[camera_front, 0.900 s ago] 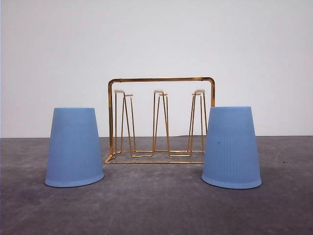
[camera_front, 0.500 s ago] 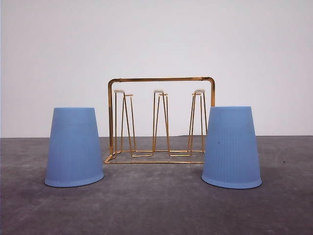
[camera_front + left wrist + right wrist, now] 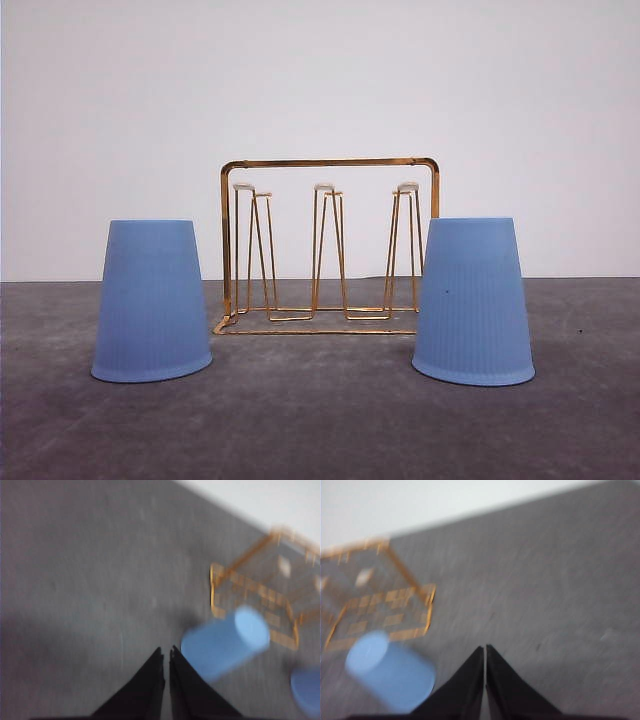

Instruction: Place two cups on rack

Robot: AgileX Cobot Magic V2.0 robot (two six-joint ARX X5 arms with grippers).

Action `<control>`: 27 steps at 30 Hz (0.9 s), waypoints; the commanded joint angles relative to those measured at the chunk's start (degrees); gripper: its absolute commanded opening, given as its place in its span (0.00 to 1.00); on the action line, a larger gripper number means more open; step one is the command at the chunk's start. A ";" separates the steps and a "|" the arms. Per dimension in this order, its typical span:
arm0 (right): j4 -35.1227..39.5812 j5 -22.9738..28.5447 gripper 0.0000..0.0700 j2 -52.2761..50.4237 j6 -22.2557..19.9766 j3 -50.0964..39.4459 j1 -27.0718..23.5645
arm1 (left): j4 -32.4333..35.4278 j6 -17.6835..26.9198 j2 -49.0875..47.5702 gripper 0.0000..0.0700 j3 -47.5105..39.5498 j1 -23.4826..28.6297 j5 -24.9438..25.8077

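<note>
Both cups stood upside down on the grey table (image 3: 320, 430), rim down, closed base up, long axis vertical. Left cup (image 3: 152, 300) sat left of and nearer than the rack (image 3: 328, 245); it showed a slight tilt, near rim edge looking lower on its left side. Right cup (image 3: 473, 300) sat right of and nearer than the rack, upright, overlapping the rack's right end in the front view; whether they touched could not be told. The cups were well apart, with the rack between them and further back.

Rack ran left to right, long axis across the scene, arched top bar up, white-tipped pegs pointing up. No cup was on a peg.

Left gripper (image 3: 166, 652) was above the table with its jaws together, only a thin slit between the tips, holding nothing. The left cup lay just beside it in the left wrist view, not touching, rack beyond. The view was blurred.

Right gripper (image 3: 485, 650) was likewise pressed together and empty, over bare table, with the right cup to one side and the rack beyond, also blurred.
</note>
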 commanded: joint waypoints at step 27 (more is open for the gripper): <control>6.37 -10.10 0.16 12.26 -27.52 0.48 15.45 | 10.27 42.23 18.64 0.18 2.62 -19.91 12.81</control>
